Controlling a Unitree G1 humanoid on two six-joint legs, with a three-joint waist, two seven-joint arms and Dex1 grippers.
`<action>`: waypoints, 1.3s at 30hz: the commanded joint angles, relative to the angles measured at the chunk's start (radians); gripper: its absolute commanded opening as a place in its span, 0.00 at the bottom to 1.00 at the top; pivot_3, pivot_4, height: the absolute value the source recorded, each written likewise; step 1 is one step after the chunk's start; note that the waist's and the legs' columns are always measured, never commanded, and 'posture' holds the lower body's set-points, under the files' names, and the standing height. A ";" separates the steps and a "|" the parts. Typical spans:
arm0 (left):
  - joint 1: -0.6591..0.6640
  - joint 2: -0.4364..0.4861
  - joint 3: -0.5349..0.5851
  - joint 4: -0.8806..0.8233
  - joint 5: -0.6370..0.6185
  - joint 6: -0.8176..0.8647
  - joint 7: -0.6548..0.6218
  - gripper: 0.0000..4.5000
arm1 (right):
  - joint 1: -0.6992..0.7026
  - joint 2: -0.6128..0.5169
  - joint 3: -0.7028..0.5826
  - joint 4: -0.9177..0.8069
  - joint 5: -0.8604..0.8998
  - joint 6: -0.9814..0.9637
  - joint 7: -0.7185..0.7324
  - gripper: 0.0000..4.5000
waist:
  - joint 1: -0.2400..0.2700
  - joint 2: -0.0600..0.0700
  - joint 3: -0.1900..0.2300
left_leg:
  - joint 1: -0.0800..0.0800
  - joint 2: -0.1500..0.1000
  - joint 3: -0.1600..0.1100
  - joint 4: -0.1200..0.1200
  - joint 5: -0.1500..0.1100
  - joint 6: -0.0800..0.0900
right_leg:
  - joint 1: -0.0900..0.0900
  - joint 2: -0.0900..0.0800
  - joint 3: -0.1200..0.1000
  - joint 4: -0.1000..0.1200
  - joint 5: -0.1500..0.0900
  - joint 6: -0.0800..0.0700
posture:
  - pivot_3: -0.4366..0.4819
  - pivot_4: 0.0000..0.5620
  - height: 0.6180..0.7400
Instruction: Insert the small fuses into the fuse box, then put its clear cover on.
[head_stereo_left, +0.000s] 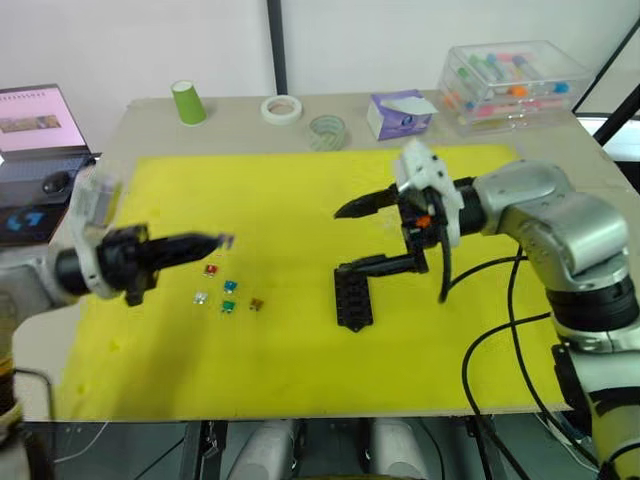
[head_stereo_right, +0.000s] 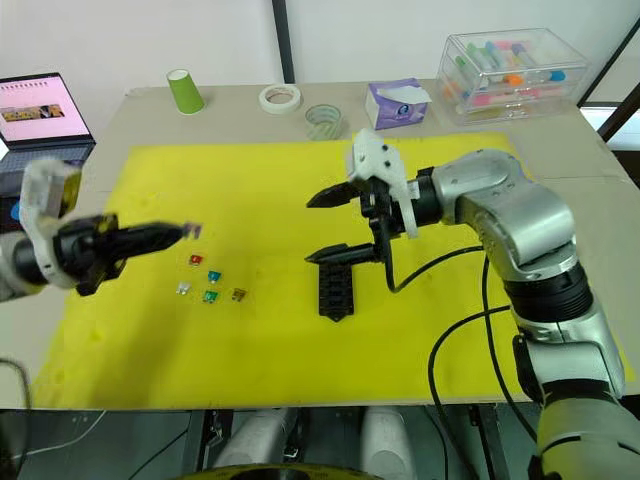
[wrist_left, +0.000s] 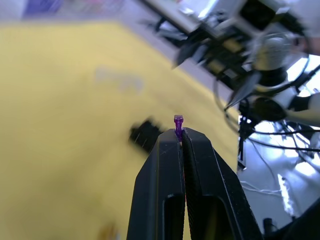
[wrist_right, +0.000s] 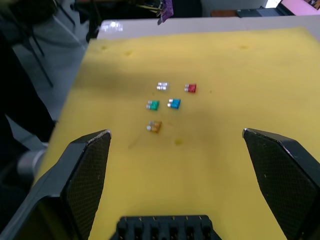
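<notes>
Pinching a tiny purple-pink fuse (wrist_left: 178, 121) between its closed black fingertips, the left gripper (head_stereo_left: 212, 242) hangs above the yellow mat (head_stereo_left: 290, 370), out over the left part of it. In the left wrist view the fuse's translucent head stands just proud of the tips, upright.

5 more small fuses lie loose on the mat just below and right of that gripper, clustered close but apart from each other: red (wrist_right: 190, 88), teal-blue (wrist_right: 174, 103), green (wrist_right: 153, 105), amber (wrist_right: 155, 127), and a pale grey one (wrist_right: 162, 86). All lie flat, translucent bodies with short metal blades showing.

The fuse box (head_stereo_left: 354, 293) sits near mat centre, a small black rectangular block, long axis running toward the robot, with scalloped edges and a row of slots along its top; in the right wrist view the slots look unfilled.

The right gripper (head_stereo_left: 362, 238) is spread wide open, holding nothing, 1 finger raised, the other low beside the far end of the fuse box; whether it touches, cannot tell.

At the table's far edge: a green cup (head_stereo_left: 187, 102), 2 tape rolls (head_stereo_left: 283, 108), a tissue box (head_stereo_left: 399, 113), a large clear drawer box (head_stereo_left: 512, 80). A laptop (head_stereo_left: 35, 140) stands off to the left
</notes>
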 joint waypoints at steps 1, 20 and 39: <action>-0.084 -0.028 -0.070 -0.045 -0.004 -0.057 0.031 0.01 | -0.079 0.041 -0.090 -0.004 0.116 0.152 -0.084 1.00 | -0.006 0.000 0.000 | 0.000 0.000 0.000 0.000 0.000 0.000 | 0.000 0.000 0.000 0.000 0.000 0.000 | 0.48 0.27 1.00; -0.189 -0.089 -0.242 0.013 0.119 -0.225 -0.019 0.00 | -0.209 0.071 -0.169 0.031 0.371 0.490 -0.265 0.46 | -0.002 0.000 0.000 | 0.000 0.000 0.001 -0.001 0.000 0.000 | -0.001 0.000 0.001 0.000 0.000 0.000 | 0.48 0.27 1.00; -0.168 -0.088 -0.245 -0.002 0.114 -0.220 -0.013 0.00 | -0.197 0.085 -0.142 0.020 0.390 0.452 -0.296 0.27 | -0.002 0.000 0.000 | 0.000 0.000 0.001 0.000 0.000 0.000 | -0.001 0.000 0.001 0.000 0.000 0.000 | 0.48 0.27 1.00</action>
